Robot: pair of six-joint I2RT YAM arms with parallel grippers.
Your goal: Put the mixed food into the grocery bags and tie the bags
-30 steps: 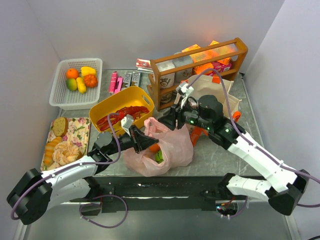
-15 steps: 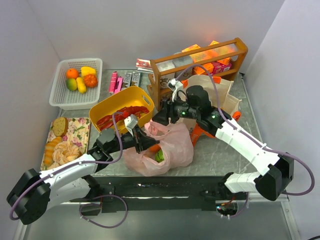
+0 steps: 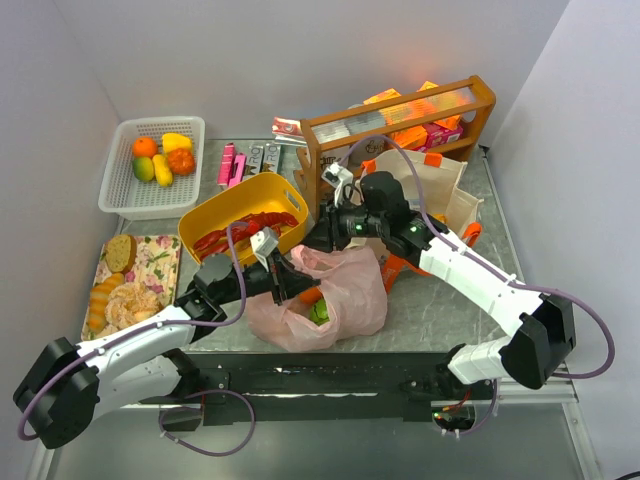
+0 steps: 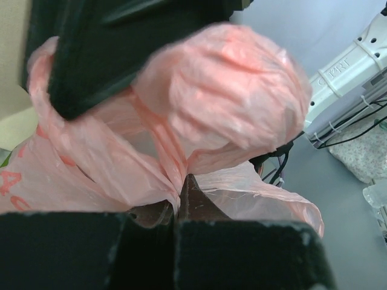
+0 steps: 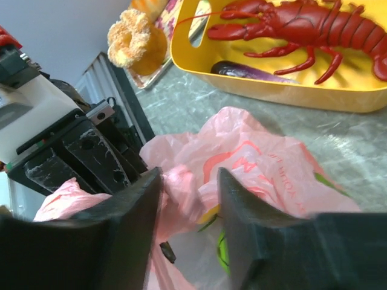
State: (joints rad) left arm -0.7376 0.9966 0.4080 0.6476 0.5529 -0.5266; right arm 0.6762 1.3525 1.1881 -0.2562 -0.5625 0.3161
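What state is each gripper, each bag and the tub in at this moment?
left gripper: shut on the pink plastic bag.
right gripper: open, a bag fold in the gap.
pink plastic bag: untied, food inside.
canvas tote: upright, mouth open.
yellow tub: holds a red lobster.

pink bag (image 5: 266,163) — red print, unreadable

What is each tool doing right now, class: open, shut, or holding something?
Left tool: shut on the pink bag.
Right tool: open, straddling a fold of that bag.
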